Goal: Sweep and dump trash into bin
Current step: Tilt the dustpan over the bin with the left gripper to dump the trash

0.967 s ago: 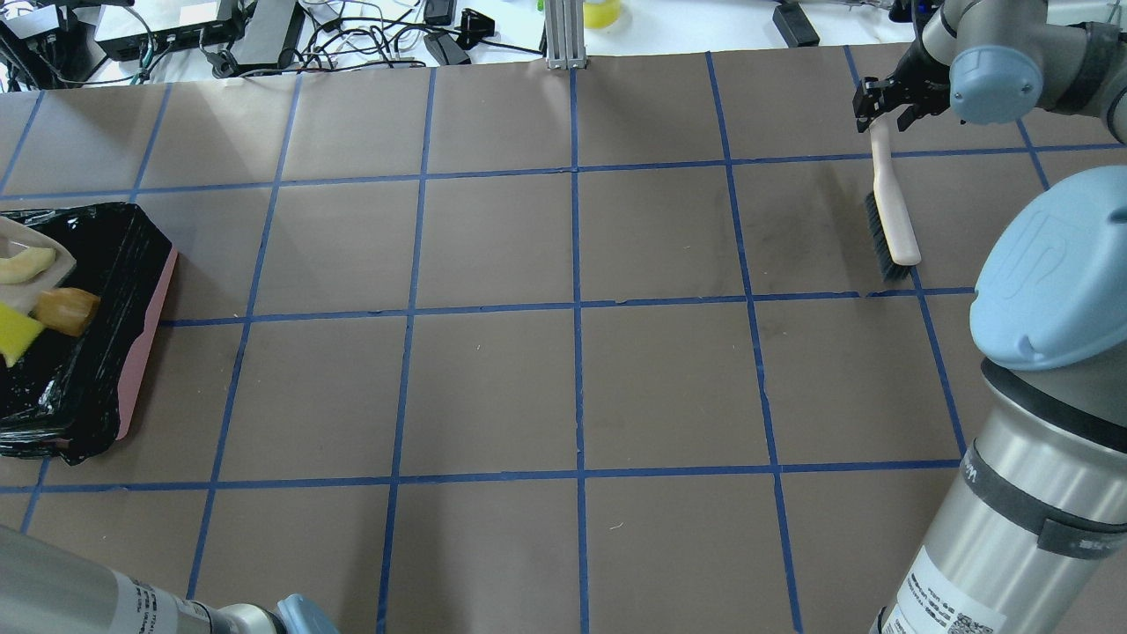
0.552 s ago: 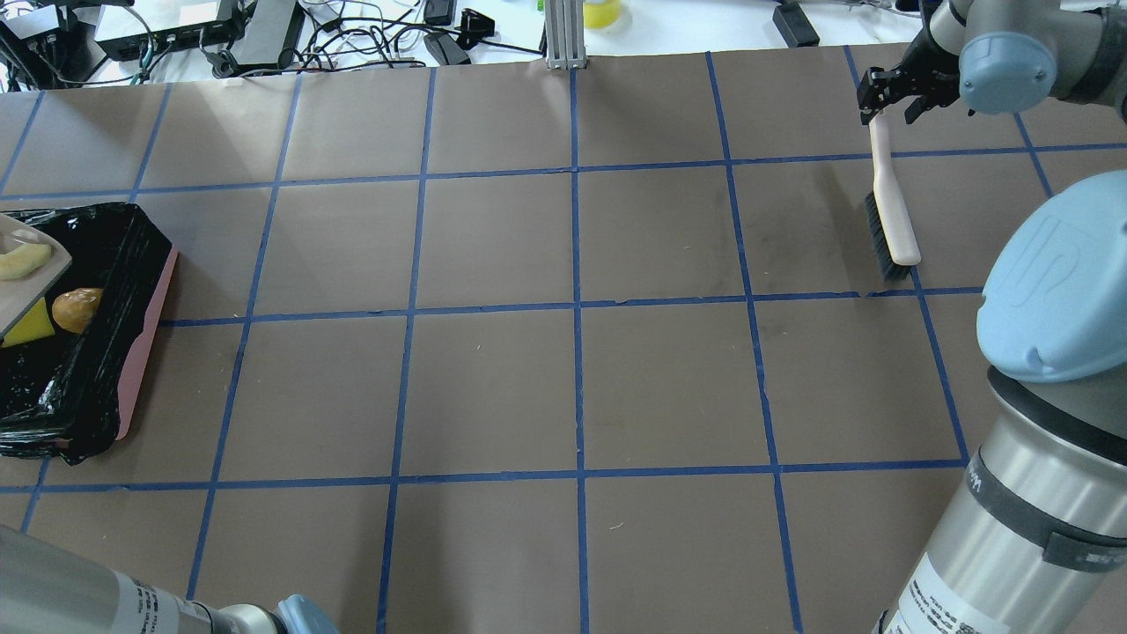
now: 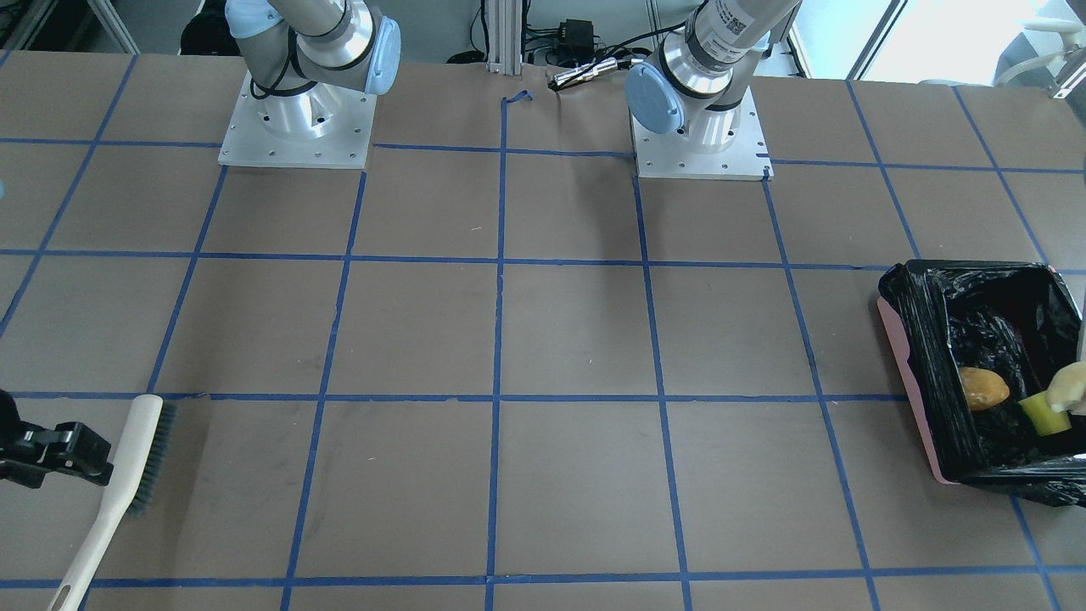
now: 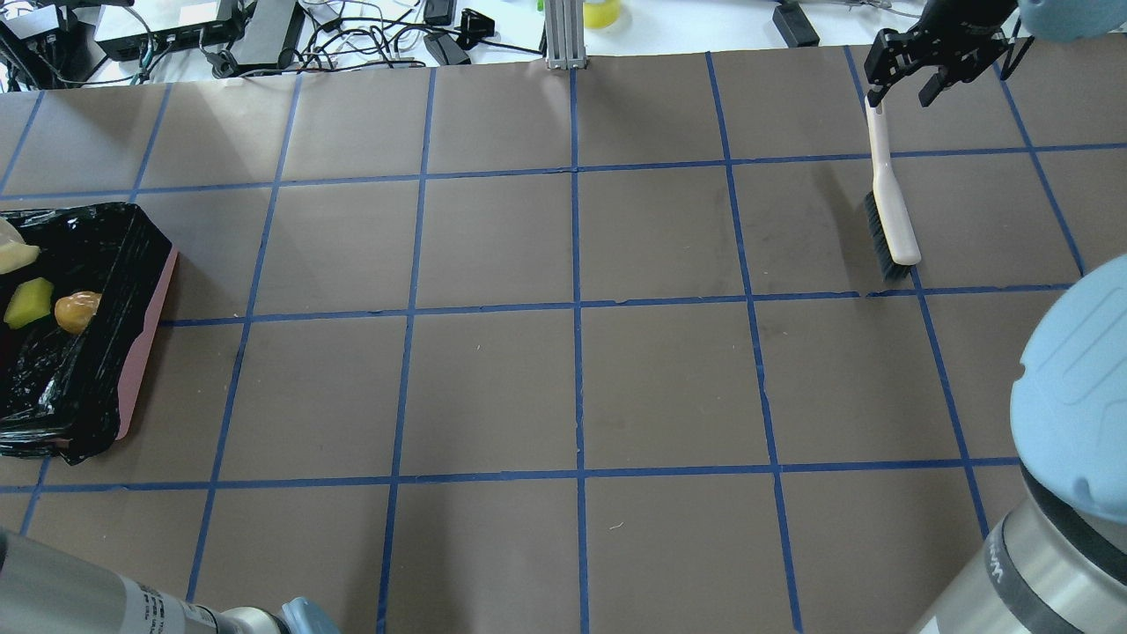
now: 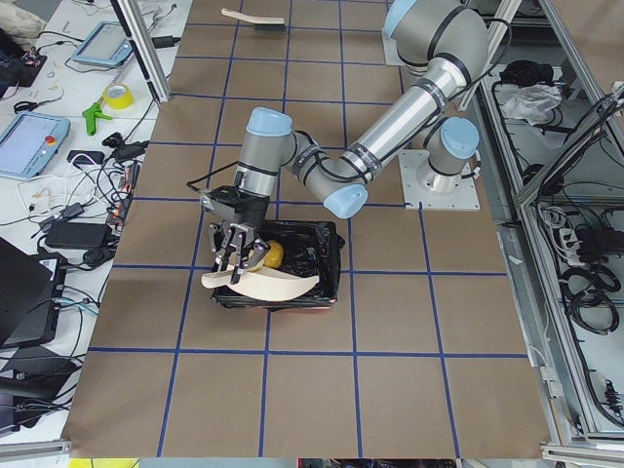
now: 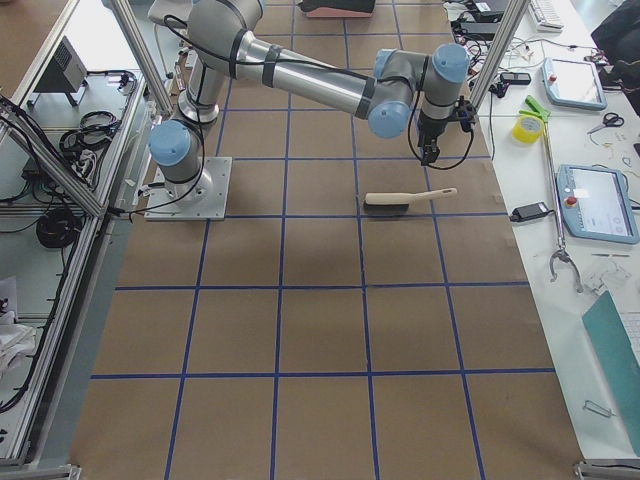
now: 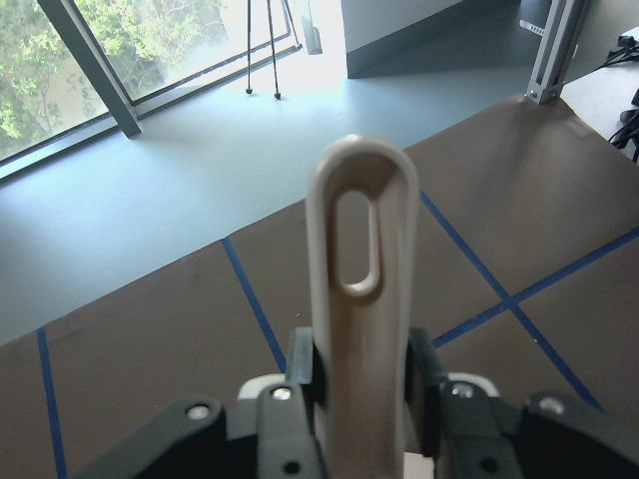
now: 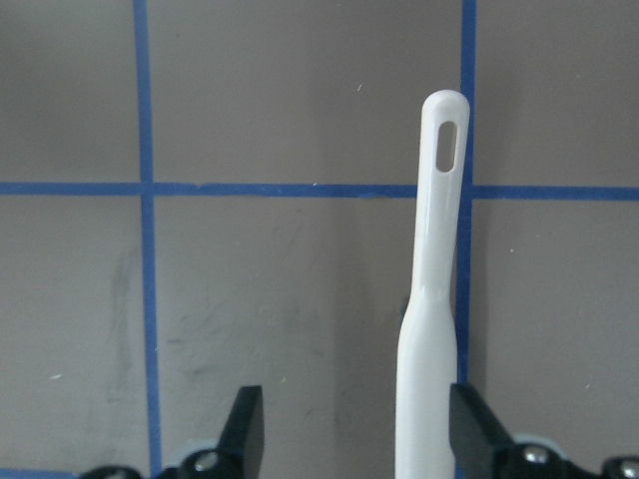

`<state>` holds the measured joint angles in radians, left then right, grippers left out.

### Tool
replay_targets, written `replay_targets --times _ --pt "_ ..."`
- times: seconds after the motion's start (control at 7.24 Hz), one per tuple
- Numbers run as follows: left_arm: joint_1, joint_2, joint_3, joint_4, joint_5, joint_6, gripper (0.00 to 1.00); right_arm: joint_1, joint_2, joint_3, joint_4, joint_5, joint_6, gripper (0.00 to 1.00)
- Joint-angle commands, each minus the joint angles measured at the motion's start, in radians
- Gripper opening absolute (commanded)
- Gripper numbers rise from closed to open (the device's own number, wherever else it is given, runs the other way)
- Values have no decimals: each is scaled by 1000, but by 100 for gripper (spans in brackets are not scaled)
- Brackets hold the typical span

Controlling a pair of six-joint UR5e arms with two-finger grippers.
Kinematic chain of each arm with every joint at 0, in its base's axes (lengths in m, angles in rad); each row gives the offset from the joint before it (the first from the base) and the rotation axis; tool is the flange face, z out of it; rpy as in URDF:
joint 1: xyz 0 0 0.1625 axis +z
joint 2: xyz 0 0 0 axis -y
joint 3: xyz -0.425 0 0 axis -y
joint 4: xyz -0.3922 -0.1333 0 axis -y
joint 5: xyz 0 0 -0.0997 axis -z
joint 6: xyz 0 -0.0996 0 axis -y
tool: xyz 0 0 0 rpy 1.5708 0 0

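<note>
Dumped: three trash pieces [image 4: 76, 312] in one bin [image 4: 145, 352]; left claw [image 7: 359, 377] grips dustpan [image 5: 273, 286], right claw [image 4: 902, 86] released.

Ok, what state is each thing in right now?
left hand: shut on the dustpan handle.
dustpan: held tilted over the bin.
right hand: open, above the brush handle.
brush: lying on the table, not gripped.
bin: upright, bag-lined.
orange lump: in the bin.
sponge chunk: in the bin.
cream piece: over the bin; landed or not, cannot tell.
</note>
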<state>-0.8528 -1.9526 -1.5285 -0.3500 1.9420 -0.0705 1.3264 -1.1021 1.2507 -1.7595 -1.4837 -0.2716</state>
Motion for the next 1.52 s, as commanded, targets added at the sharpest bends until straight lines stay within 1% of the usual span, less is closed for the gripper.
replay_targets --times 0.0,0.14,0.28,0.41,0.55,0.69,0.83,0.97,1.1,1.24,1.38 --pt "-72 24 -13 99 20 111 0 100 -89 24 71 0 35 70" --pt "-83 14 -30 196 20 167 0 112 -143 68 72 20 54 71" --pt "-81 21 -44 200 14 201 0 113 -210 117 68 119 54 73" --pt "-83 35 -41 160 14 207 0 113 -263 142 71 112 58 73" --pt "-87 64 -30 20 12 187 0 114 -304 153 95 59 61 73" --pt "-103 95 -21 -86 9 117 0 141 -336 156 118 -1 68 74" --pt "-145 130 -19 -227 -3 39 0 164 -353 165 176 -33 71 74" --pt "-207 162 -19 -304 6 -69 0 168 -367 170 193 -41 80 74" --pt "-262 184 -19 -393 14 -203 0 175 -373 170 195 -37 127 70" --pt "-294 190 -19 -502 0 -363 0 195 -372 168 187 -38 129 49" --pt "-331 179 -27 -570 -5 -532 0 209 -378 167 196 -53 135 48"
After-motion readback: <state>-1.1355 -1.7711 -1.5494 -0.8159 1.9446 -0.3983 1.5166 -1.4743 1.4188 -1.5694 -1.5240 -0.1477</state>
